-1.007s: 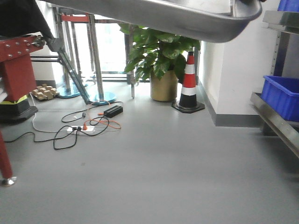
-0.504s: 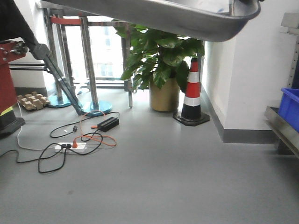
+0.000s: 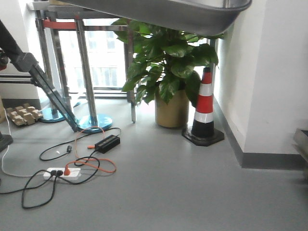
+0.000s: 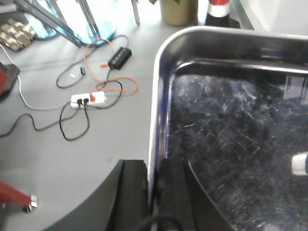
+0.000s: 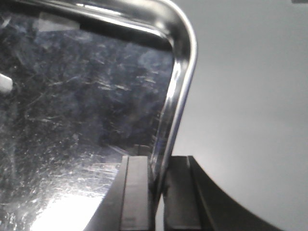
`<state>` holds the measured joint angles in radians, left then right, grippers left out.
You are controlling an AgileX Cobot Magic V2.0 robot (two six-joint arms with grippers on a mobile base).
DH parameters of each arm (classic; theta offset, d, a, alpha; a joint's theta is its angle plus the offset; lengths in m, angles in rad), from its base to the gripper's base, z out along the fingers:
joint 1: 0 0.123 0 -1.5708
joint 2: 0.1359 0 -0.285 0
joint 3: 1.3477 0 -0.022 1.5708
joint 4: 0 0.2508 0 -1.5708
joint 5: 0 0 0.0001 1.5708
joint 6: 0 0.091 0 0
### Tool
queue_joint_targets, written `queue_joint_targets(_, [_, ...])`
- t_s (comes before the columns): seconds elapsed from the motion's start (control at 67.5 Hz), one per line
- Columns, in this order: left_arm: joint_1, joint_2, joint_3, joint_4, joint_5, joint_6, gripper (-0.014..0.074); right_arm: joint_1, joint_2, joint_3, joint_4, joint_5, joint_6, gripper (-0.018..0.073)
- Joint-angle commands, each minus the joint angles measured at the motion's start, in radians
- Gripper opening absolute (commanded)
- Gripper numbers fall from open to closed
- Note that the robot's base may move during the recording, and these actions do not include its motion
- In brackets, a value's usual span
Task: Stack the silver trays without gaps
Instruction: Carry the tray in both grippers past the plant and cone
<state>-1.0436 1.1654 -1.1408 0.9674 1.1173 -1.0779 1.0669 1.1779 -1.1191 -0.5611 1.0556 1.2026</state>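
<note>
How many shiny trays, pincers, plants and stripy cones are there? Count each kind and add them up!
silver tray: 1
pincers: 2, the left pincer and the right pincer, each shut on the tray's rim
potted plant: 1
striped cone: 1
Total: 5

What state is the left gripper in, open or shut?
Shut: the left gripper pinches the silver tray by its rim.
</note>
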Motion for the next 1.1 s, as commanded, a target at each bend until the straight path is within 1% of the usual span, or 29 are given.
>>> queue_joint_targets(0.0, [0.001,-0.002,0.000,0.039,-0.010,0.004,-0.0009,0.004,-0.012,-0.006,-0.019,-0.105,-0.013,-0.0004])
queue_joint_targets(0.222, [0.001,-0.002,0.000,0.052,-0.010,0.004,-0.0009,0.004,-0.012,-0.006,-0.019,-0.107,-0.013,-0.0004])
queue_joint_targets(1.081, [0.001,-0.002,0.000,0.052,-0.010,0.004,-0.0009,0.004,-0.012,-0.006,-0.019,-0.107,-0.013,-0.0004])
